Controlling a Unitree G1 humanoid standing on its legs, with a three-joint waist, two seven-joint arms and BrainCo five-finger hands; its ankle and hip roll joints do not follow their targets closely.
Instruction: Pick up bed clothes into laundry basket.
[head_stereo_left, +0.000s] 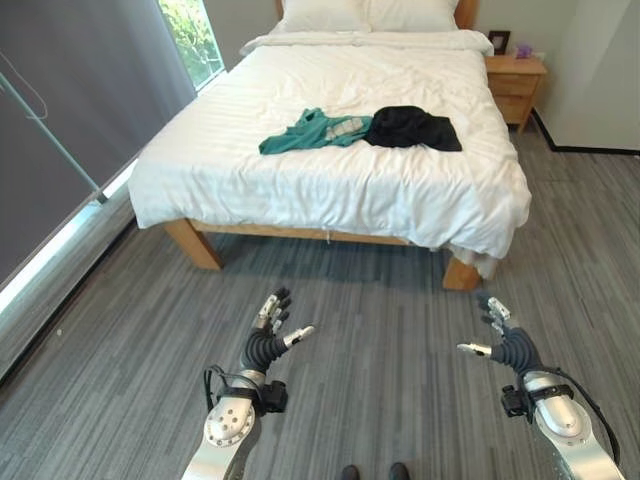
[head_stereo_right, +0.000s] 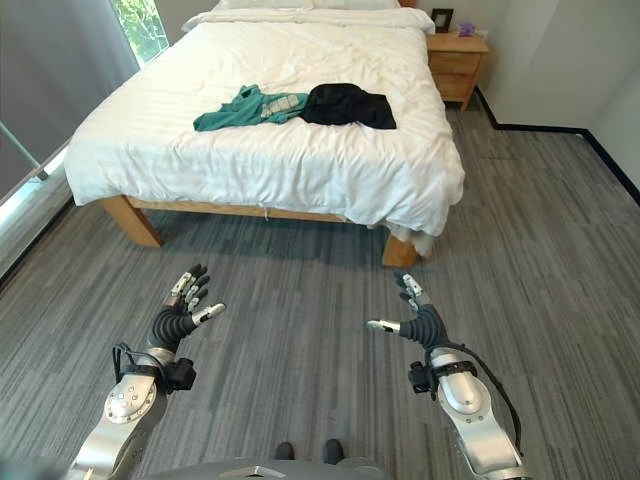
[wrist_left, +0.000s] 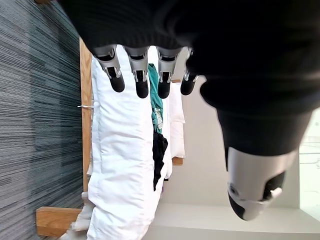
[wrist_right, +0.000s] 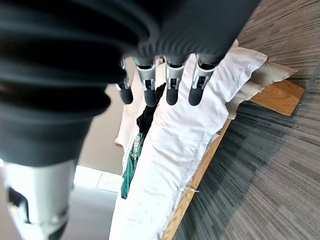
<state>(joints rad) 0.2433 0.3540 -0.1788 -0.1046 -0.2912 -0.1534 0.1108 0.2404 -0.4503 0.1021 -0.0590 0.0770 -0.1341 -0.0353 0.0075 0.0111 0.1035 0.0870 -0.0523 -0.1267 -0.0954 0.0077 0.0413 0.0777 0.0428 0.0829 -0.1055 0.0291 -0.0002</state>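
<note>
Over floor, left hand (head_stereo_left: 268, 343) and right hand (head_stereo_left: 508, 347) outstretched

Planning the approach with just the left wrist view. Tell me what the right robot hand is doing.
Observer: The right robot hand is open, over the grey floor, short of the bed.
Operator: Give me the clothes' order across the bed.
Observer: The teal garment lies on the robot's left and the black garment on its right, with their edges touching.
</note>
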